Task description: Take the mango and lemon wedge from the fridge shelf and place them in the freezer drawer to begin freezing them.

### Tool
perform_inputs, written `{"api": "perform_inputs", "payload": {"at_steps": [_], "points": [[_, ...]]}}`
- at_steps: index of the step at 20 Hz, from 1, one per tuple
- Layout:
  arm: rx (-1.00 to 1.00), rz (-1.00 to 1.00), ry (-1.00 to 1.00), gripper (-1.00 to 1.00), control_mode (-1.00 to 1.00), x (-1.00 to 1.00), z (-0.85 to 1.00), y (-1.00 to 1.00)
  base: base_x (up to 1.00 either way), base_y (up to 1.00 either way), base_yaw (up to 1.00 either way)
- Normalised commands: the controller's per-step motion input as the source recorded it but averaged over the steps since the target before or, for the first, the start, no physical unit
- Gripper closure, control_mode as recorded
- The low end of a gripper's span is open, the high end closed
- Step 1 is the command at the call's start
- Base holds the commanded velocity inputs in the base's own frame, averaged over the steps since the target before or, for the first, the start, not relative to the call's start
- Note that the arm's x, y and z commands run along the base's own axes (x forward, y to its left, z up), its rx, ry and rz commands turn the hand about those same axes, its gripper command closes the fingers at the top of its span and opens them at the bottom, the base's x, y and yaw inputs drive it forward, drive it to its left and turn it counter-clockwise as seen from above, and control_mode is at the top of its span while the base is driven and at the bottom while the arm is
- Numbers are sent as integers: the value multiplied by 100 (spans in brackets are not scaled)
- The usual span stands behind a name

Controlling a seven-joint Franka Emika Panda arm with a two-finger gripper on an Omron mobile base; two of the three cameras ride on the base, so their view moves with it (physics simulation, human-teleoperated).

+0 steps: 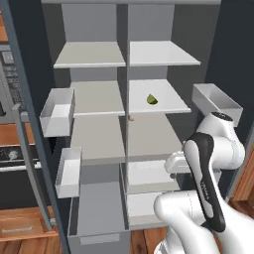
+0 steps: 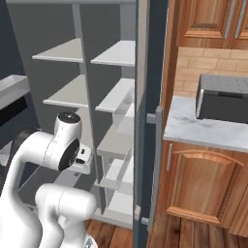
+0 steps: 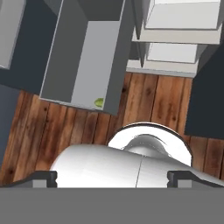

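Mango (image 3: 99, 103) against freezer drawer (image 3: 65, 65) front wall

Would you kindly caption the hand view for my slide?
Open gripper looks down into the open freezer drawer, a yellow-green fruit at its front corner, above the wooden floor.

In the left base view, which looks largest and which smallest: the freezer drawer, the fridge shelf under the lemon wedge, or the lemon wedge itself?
1. freezer drawer, though it is nearer the camera, so its lead over the shelf is unsure.
2. fridge shelf.
3. lemon wedge, by far the smallest.
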Motion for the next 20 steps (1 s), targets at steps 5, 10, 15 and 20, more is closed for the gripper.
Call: {"api": "perform_inputs", "payload": {"at_steps": [5,10,15,20], "points": [[0,0,0,-100,100,0,0,0,33,17,-18],[0,0,0,-100,100,0,0,0,34,16,-10],[0,0,0,-100,100,0,0,0,41,33,-9],[0,0,0,-100,100,0,0,0,33,1,-5]]}}
